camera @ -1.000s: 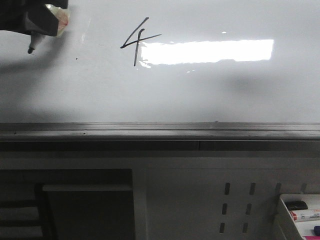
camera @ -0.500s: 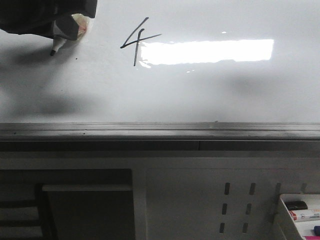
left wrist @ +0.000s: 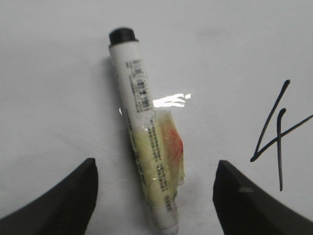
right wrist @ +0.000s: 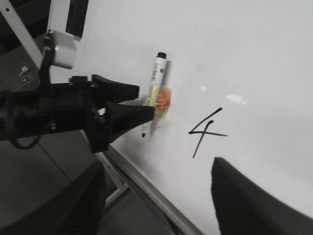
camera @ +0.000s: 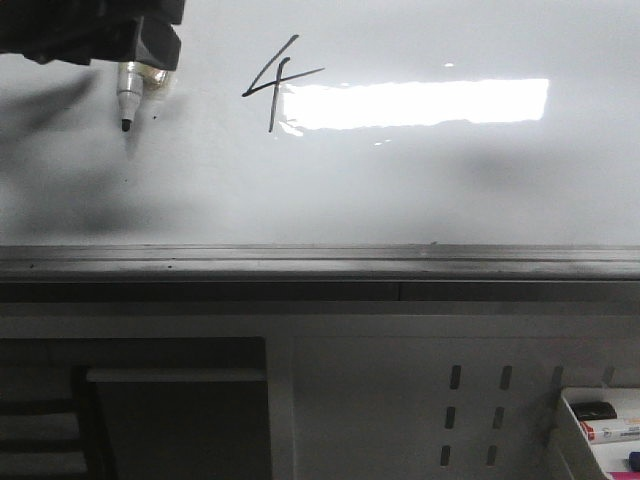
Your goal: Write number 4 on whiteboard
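Note:
The whiteboard point(camera: 420, 190) carries a slanted black number 4 point(camera: 275, 82), also seen in the left wrist view point(left wrist: 279, 134) and the right wrist view point(right wrist: 205, 131). A white marker point(left wrist: 146, 132) with yellowish tape and a black tip lies on the board left of the 4 point(camera: 128, 95), point(right wrist: 156, 83). My left gripper point(left wrist: 156, 164) is open, its jaws wide apart on either side of the marker without touching it; it shows at the front view's top left point(camera: 150, 50) and in the right wrist view point(right wrist: 145, 100). My right gripper point(right wrist: 157, 166) is open and empty over the board's front edge.
A grey metal rail point(camera: 320, 262) runs along the board's near edge. Below it is a grey perforated panel point(camera: 470, 410). A white tray point(camera: 565, 425) with spare markers sits at the lower right. A bright light glare point(camera: 420, 103) lies right of the 4.
My left gripper has moved right along the board's far edge. The marker has swung from tilted to pointing straight at the near edge, further right.

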Controlling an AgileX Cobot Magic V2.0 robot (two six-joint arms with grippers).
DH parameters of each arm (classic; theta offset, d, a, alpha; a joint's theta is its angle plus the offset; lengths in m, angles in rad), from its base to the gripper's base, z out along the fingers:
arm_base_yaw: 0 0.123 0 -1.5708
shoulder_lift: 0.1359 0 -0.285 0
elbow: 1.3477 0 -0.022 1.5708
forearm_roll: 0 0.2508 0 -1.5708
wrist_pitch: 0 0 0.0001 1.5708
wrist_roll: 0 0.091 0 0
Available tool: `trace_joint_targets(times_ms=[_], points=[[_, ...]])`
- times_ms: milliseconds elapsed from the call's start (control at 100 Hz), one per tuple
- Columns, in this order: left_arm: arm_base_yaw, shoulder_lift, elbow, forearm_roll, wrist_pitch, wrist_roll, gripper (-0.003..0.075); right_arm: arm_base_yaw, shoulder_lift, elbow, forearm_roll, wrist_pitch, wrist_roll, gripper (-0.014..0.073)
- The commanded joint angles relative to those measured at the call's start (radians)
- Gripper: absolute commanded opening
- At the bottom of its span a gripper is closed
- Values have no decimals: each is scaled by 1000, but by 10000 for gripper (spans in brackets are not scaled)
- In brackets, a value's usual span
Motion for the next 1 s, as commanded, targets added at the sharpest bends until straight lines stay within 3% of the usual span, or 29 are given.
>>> trace_joint_targets(times_ms=[0, 90, 160, 280, 380, 530, 770, 990], points=[[0, -101, 2, 25, -13, 54, 476, -36, -47, -23, 40, -32, -3, 416], [0, -199, 53, 25, -13, 84, 472, -88, -85, -23, 40, -34, 1, 402], [0, -280, 98, 25, -13, 105, 470, -124, -116, -16, 40, -30, 6, 334], [0, -428, 168, 25, 35, 105, 422, -147, -184, 47, 36, -35, -13, 122], [0, -553, 223, 25, 82, 105, 276, -147, -253, 129, 38, -60, -73, -71], [0, -739, 317, 53, 123, 105, -24, -147, -397, 268, 44, -196, -121, -66], [0, -999, 493, 65, 171, 105, -20, -147, -691, 511, 44, -298, -158, -66], [0, -1165, 564, 59, 180, 103, -20, -147, -856, 620, 44, -318, -158, -66]])
